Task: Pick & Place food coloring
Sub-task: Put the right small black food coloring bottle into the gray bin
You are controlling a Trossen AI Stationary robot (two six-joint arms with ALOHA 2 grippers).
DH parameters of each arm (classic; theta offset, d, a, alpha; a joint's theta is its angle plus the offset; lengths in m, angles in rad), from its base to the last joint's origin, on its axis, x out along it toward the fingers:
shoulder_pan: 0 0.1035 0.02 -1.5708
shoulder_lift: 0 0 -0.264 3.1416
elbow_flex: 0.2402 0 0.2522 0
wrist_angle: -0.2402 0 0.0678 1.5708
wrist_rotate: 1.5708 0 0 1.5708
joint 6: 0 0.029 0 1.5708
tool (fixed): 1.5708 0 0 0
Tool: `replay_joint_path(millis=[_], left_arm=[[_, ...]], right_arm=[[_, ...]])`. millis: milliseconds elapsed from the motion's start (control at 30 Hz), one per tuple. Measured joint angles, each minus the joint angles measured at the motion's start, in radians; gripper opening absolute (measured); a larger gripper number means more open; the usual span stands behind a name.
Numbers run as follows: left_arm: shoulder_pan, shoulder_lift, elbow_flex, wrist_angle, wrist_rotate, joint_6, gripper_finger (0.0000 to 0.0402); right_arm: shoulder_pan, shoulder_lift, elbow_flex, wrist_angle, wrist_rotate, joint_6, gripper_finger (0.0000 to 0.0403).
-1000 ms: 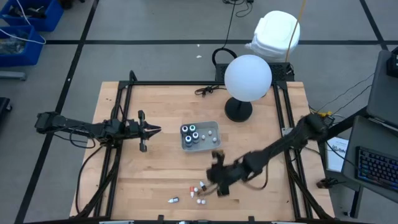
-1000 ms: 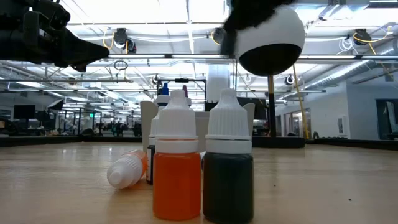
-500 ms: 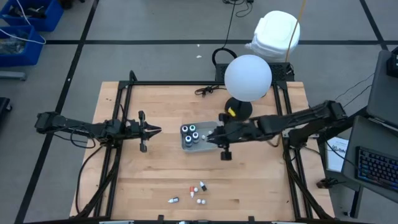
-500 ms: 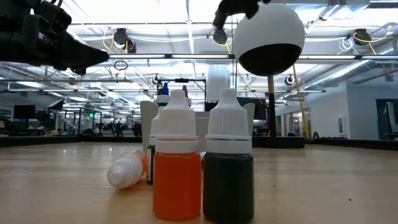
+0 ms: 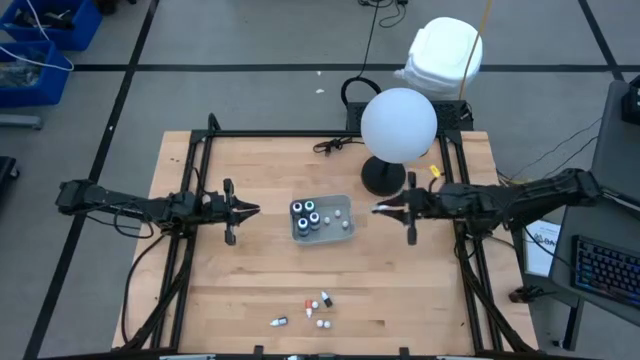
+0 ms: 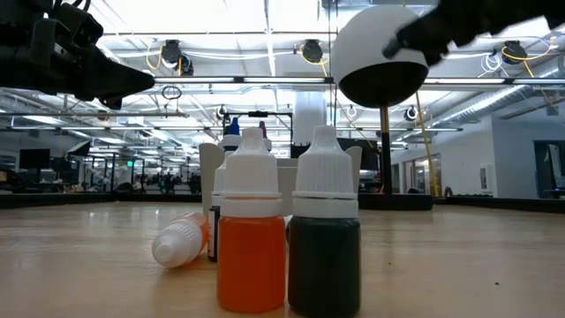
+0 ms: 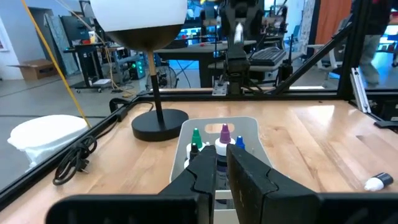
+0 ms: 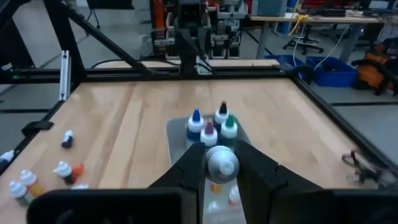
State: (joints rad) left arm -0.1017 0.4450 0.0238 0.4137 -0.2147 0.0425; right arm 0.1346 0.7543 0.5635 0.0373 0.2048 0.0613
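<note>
the right end effector [image 8: 214,167] grips a white-capped dropper bottle [image 8: 222,164], cap pointing away from the clear tray [image 5: 342,232] holding four upright bottles; left end effector [image 7: 222,163] nearly closed, empty.

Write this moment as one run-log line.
left gripper: idle, left of tray | right gripper: gripping dropper bottle, right of tray
</note>
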Motion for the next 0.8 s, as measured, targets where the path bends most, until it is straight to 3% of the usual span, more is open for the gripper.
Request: replay_joint_path(millis=[133, 300, 433, 800], left_arm=[[0.000, 0.000, 0.000, 0.000, 0.000, 0.000, 0.0047], [0.000, 0.000, 0.000, 0.002, 0.000, 0.000, 0.0047], [0.000, 0.000, 0.000, 0.002, 0.000, 0.000, 0.0047], [0.000, 0.000, 0.000, 0.002, -0.001, 0.017, 0.0047]], right_arm=[[-0.023, -0.059, -0.072, -0.001, -0.001, 0.053, 0.0055], [-0.043, 0.017, -0.027, 0.002, -0.027, 0.077, 0.0055], [-0.072, 0.172, 0.117, -0.048, -0.051, 0.079, 0.0055], [-0.227, 0.734, 0.628, -0.465, -0.078, 0.009, 0.0055]])
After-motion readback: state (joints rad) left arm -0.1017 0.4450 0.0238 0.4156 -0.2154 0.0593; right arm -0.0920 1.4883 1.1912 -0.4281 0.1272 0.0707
